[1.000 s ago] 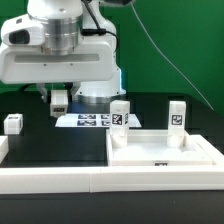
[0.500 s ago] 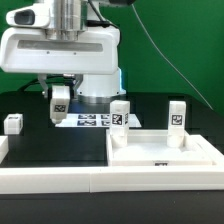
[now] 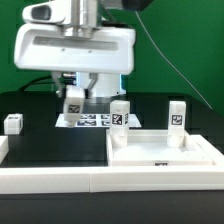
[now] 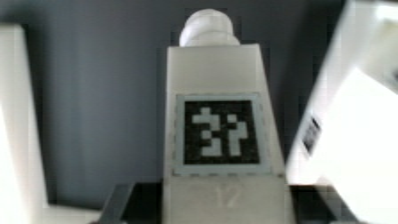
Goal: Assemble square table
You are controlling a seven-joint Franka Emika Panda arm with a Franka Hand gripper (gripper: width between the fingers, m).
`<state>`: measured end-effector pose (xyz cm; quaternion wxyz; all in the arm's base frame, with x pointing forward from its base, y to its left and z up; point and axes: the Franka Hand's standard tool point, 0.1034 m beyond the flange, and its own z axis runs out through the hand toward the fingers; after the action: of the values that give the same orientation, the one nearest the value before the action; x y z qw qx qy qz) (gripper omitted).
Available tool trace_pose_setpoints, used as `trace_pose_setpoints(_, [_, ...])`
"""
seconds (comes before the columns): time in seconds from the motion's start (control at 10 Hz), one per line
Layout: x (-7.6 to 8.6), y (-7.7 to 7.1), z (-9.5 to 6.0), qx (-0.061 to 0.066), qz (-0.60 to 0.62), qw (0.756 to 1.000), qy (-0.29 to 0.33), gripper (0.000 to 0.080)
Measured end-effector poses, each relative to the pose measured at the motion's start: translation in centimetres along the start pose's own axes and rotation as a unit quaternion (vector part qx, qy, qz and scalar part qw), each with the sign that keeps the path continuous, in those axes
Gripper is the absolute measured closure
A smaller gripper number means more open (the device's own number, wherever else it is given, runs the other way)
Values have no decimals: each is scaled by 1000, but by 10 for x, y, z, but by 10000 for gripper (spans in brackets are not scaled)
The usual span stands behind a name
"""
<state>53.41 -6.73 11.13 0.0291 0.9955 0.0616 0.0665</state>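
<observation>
Plainly, in the exterior view the gripper point(image 3: 72, 97) is clamped on one leg point(image 3: 73, 105), held just over the marker board point(image 3: 98, 121) and apart from the top point(image 3: 165, 153). There are four legs in all: this one, two upright legs point(image 3: 120, 113) point(image 3: 177, 114) on the top, and a loose leg point(image 3: 13, 123) at the exterior view's far left. There is one top.

In the wrist view the leg point(image 4: 217, 110) sits between the jaws with its peg point(image 4: 210, 25) pointing away. It looks light, stiff and smooth, so squeezing its flat sides suits.

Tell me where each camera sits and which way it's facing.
Exterior view: off the arm, low in front, facing the tabletop and the arm; the gripper shows.
Wrist view: on the wrist, looking along the held leg; dark gripper parts show at the frame's edge.
Shared: the held leg.
</observation>
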Motion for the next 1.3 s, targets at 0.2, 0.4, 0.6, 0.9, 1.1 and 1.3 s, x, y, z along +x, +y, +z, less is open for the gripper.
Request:
trace_pose_setpoints(0.2, [19, 4, -2, -5, -31, 999, 17, 509])
trace_pose_setpoints(0.4, [16, 6, -1, -8, -31, 999, 20, 509])
trace_pose_setpoints(0.6, [20, 15, -3, -31, -36, 997, 68, 509])
trace_pose_setpoints(0.9, [39, -6, -8, -30, -6, 993, 115, 509])
trace_pose_setpoints(1.1, [45, -11, -10, -20, -1, 994, 105, 509])
trace_pose_setpoints(1.3, [44, -12, -8, -20, -1, 994, 103, 509])
